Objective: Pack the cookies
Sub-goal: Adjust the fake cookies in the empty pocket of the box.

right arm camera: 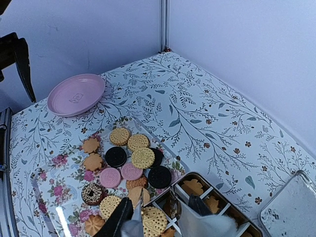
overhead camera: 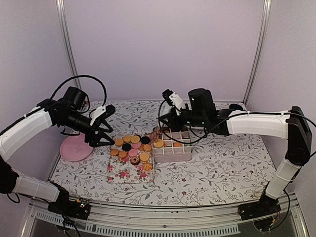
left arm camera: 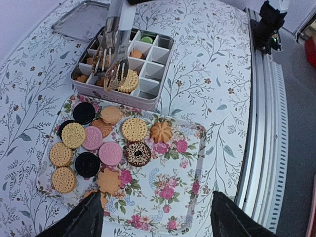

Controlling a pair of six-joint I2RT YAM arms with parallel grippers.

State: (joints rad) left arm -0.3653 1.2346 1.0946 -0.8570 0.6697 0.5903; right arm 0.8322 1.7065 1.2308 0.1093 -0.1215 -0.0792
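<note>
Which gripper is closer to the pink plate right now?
Left. The left gripper hangs just right of the pink plate, by the floral tray's edge; the right gripper is beyond the tray, over the divided box.

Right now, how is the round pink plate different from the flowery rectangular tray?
The round pink plate is plain and one colour; the rectangular flowery tray has rose prints. The plate holds no cookies; the tray carries many round cookies. Both lie flat on the leaf-patterned table.
</note>
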